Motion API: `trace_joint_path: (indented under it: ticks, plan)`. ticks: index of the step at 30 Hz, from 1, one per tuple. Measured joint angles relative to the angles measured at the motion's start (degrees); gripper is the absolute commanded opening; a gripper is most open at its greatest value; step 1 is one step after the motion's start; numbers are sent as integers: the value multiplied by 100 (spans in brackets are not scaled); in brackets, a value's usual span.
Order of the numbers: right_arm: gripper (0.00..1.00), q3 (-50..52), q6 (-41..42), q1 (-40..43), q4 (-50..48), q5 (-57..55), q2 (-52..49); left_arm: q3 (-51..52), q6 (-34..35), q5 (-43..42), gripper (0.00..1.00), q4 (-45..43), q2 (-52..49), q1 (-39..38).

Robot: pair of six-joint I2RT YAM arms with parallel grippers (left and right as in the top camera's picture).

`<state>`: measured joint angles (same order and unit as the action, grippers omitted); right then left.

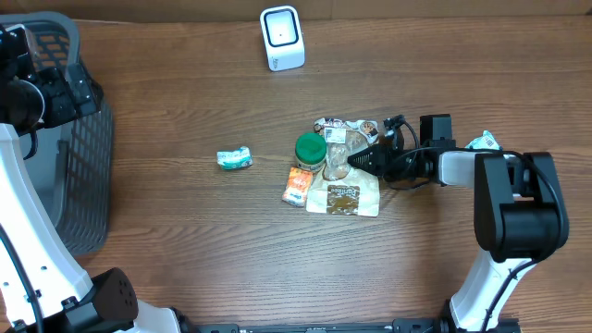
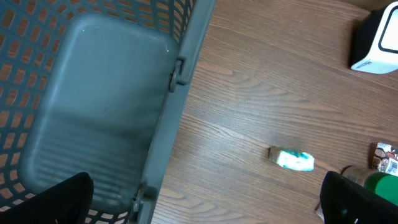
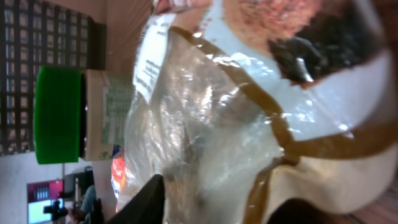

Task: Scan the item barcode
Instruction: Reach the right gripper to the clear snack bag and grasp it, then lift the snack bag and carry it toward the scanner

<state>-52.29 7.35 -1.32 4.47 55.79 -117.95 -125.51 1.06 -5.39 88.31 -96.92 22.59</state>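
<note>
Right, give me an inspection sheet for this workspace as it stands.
Surface: wooden table, wood grain visible.
Job's things: white scanner at the far edge; green-lidded jar, beige bag with a clear window and orange packet clustered mid-table.
Clutter: small teal packet lying apart; grey basket at the left.
Grippers: left gripper open over the basket's rim; right gripper at the beige bag, grip unclear.
Cables: black cable at the right wrist.
Surroundings: a screen and a person in the background.
</note>
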Motion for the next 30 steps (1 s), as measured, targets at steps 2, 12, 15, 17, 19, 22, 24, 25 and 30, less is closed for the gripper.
trace_joint_path:
  ticks: [2,12,15,17,19,22,24,25,30]
  plan:
    - [7,0,-4,-26,15,66,-68,0,-2,0,100,0,-2,0]
    - [4,-275,7,114,1008,-20,-92,0,0,0,100,0,-2,0]
    - [4,-369,9,404,1646,74,-87,0,-2,0,99,0,0,0]
    - [4,-444,-31,570,2107,44,-44,0,-2,0,100,-2,-2,0]
    - [4,-518,-79,651,2498,-81,46,0,0,0,100,0,-2,0]
    - [4,-734,-162,621,3139,-328,341,0,-2,0,99,0,-2,0]
    - [4,-981,-199,562,3576,-461,673,0,0,0,100,-2,-2,0]
    - [4,-1128,-205,527,3775,-507,846,0,0,0,100,0,0,0]
    - [4,-1991,-267,293,4551,-621,1805,0,-2,0,100,0,-2,0]
